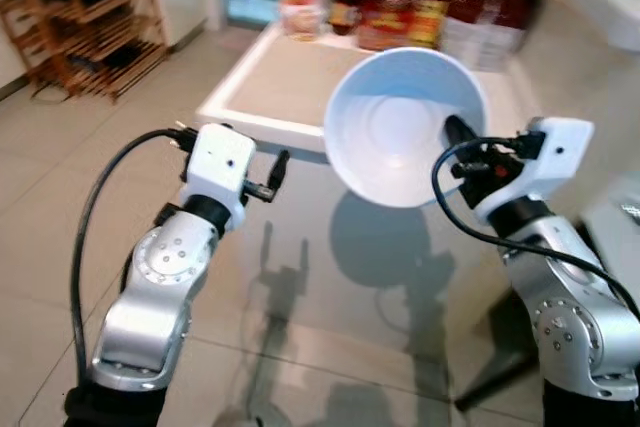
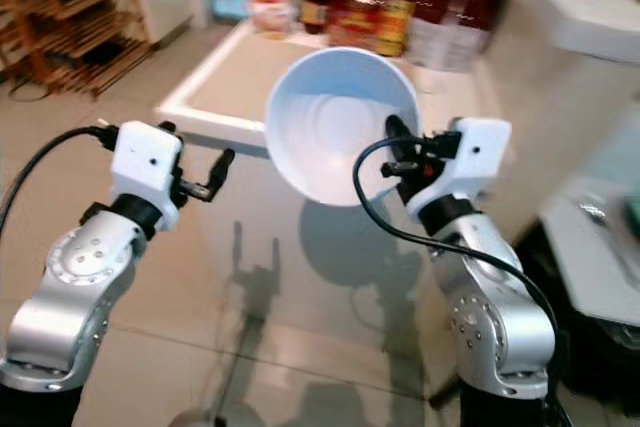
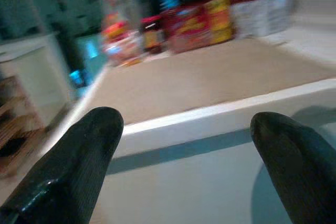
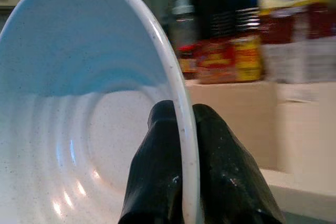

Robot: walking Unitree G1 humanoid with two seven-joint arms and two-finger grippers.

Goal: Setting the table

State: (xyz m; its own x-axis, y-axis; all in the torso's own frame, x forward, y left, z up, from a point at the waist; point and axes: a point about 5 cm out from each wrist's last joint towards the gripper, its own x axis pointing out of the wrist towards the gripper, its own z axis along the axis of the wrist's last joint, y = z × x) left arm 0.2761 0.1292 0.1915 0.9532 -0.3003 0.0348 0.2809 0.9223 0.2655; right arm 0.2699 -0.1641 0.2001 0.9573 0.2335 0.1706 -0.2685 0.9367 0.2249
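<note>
Bowl [image 1: 405,127], rim pinched by right gripper [image 4: 181,145], tilted on edge, could slip before the table [image 1: 270,87] ahead; left gripper [image 3: 184,145] spread, empty.

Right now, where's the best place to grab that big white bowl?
By its thin rim, coming from the side. The bowl is wide and deep, so only the edge fits between two fingers. The right pincer does this, one finger inside, one outside. The left pincer is open before the table.
</note>
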